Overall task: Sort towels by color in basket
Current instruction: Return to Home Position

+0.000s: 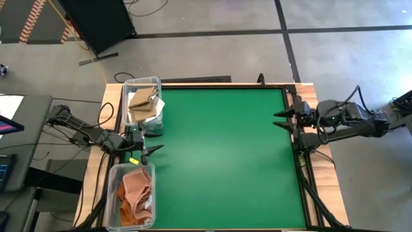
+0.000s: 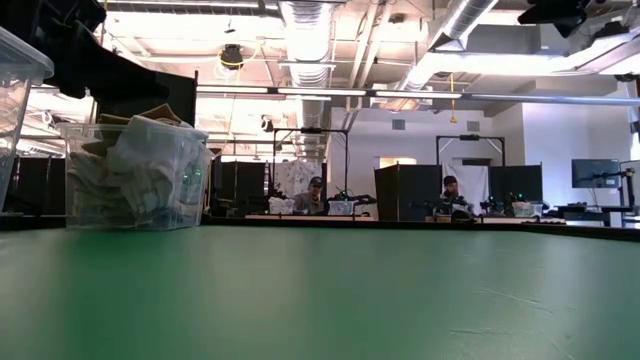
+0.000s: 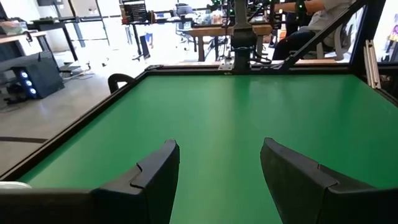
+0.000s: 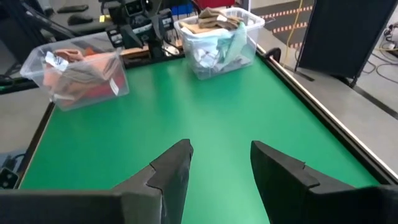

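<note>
Green table (image 1: pixel 219 161): left gripper (image 1: pixel 154 151), fingers apart, has tan towels (image 1: pixel 143 98) at twelve o'clock, pink towels (image 1: pixel 135 190) at six. Right gripper (image 1: pixel 277 120) gapes opposite.

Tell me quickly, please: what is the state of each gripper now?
Left gripper: open, holding nothing.
Right gripper: open, holding nothing.

Green table (image 1: pixel 225 154), tan towels (image 1: pixel 142 98), clear bins (image 1: pixel 124 98) (also salmon and rust towels (image 1: pixel 135 192)).
</note>
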You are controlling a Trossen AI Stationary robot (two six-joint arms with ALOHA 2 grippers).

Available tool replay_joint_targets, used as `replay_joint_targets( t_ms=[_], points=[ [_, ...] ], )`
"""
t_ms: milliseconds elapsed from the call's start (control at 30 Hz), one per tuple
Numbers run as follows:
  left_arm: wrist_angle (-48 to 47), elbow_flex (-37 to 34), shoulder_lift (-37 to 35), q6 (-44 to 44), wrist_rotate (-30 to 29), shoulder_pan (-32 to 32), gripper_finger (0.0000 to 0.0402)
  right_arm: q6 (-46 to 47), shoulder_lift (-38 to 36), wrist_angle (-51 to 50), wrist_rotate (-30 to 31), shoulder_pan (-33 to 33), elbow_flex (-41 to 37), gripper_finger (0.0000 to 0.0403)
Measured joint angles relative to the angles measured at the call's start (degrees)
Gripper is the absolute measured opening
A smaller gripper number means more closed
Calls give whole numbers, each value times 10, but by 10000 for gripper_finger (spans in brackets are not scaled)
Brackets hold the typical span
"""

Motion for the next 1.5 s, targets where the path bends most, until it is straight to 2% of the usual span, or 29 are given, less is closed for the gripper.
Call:
replay_joint_targets(
  t_ms=[533,1500],
  points=[
    [8,0,0,45,0,0,215,17,0,32,58,0,-3,197],
    [12,0,0,59,11,0,215,30,0,32,60,-2,-3,197]
  ],
)
